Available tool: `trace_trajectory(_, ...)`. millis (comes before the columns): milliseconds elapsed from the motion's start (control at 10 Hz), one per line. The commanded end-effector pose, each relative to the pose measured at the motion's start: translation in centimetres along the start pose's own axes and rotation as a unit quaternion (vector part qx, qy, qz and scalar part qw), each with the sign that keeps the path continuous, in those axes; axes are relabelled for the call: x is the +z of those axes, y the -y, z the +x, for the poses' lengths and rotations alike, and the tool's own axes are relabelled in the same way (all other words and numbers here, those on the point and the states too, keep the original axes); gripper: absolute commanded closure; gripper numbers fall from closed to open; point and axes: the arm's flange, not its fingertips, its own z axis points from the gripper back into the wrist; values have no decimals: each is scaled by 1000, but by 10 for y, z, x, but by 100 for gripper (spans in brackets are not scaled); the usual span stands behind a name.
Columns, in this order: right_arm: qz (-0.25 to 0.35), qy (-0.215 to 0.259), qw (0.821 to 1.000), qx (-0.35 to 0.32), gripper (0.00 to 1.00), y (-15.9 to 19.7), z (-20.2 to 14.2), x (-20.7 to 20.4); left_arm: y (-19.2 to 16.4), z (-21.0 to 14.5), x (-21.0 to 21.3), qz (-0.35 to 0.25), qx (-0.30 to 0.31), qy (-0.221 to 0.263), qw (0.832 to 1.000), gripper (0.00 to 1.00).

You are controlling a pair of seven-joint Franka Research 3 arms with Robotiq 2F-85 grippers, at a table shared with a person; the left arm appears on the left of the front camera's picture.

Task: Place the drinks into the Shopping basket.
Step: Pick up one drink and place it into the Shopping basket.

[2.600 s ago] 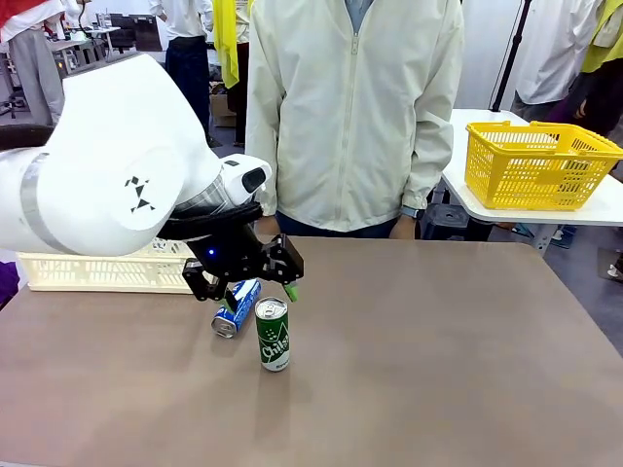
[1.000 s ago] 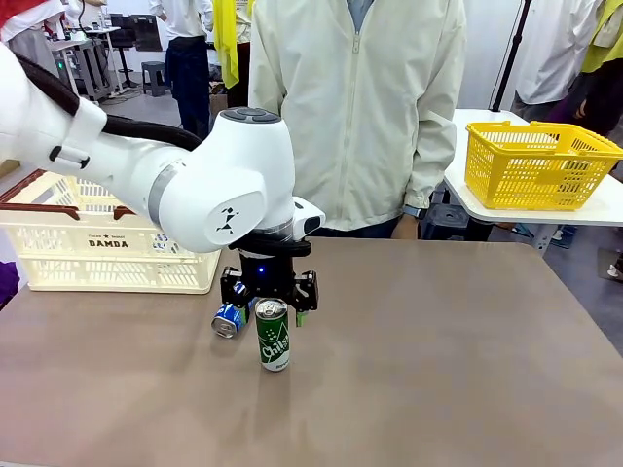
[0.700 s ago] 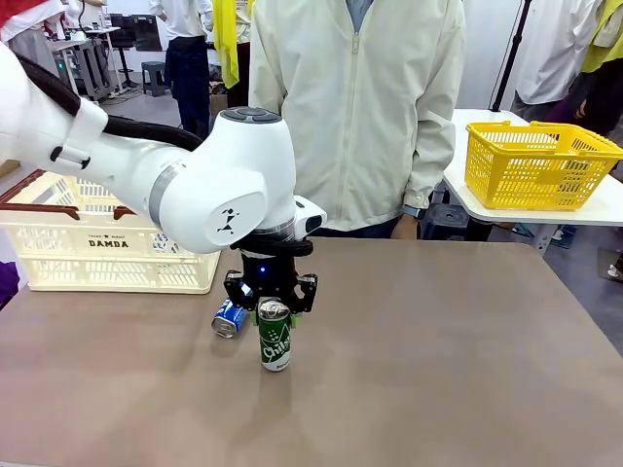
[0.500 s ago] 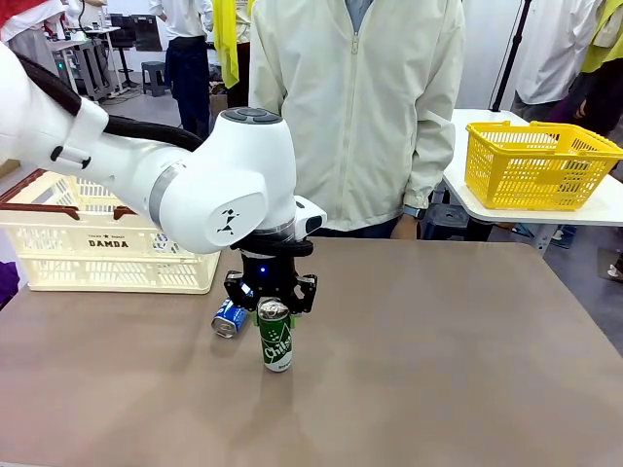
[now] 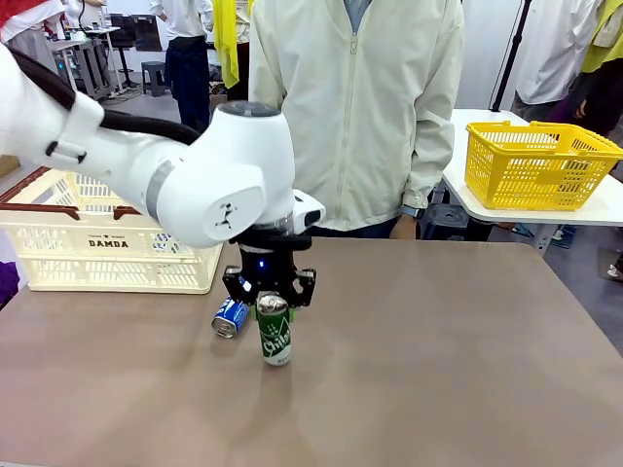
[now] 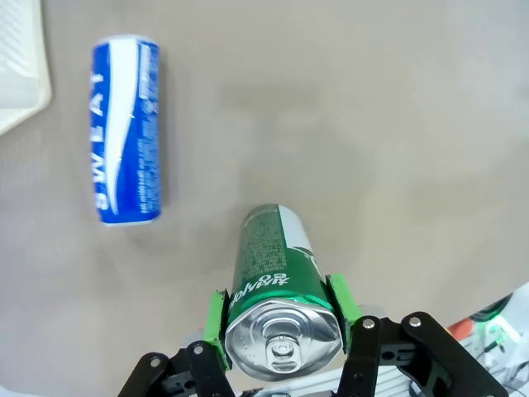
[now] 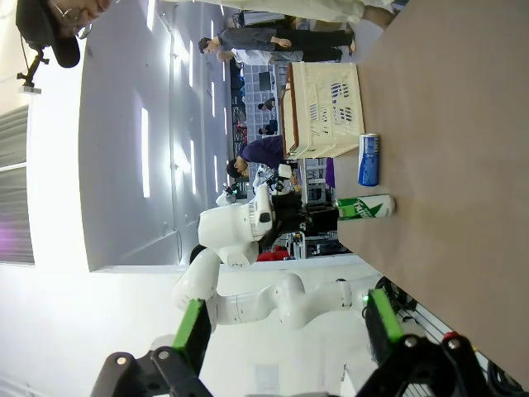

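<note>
The green can stands upright in the middle of the brown table, and my left gripper is shut on its top from above. In the left wrist view both green pads press the sides of the green can inside my left gripper. Just to its left, the blue can lies on its side, free of the gripper, and reappears as the blue can. At the table's far left sits the Shopping basket. My right gripper hangs open and empty, far from the green can.
A person in a pale jacket stands at the far edge, hands down. A yellow mesh basket rests on a white side table at the right. The right half of the table is bare.
My left gripper's fingers have closed onto the green can, which now sits a touch higher in the picture. The blue can has stayed put.
</note>
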Motion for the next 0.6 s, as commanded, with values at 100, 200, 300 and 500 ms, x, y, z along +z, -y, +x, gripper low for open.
trace_trajectory(100, 0, -5, 1000, -2, 0, -4, -2, 2, -33, 68, 126, 17, -11, 74, 997, 100)
trace_trajectory(200, 0, -5, 1000, -2, 0, -4, -2, 2, -49, 99, 165, -19, -36, 74, 996, 100)
trace_trajectory(300, 0, -5, 1000, -2, 0, -4, -2, 2, -72, 125, 195, 7, -7, 85, 996, 100)
trace_trajectory(500, 0, -5, 1000, -2, 0, -4, -2, 2, -129, 161, 226, 36, 84, 127, 988, 100)
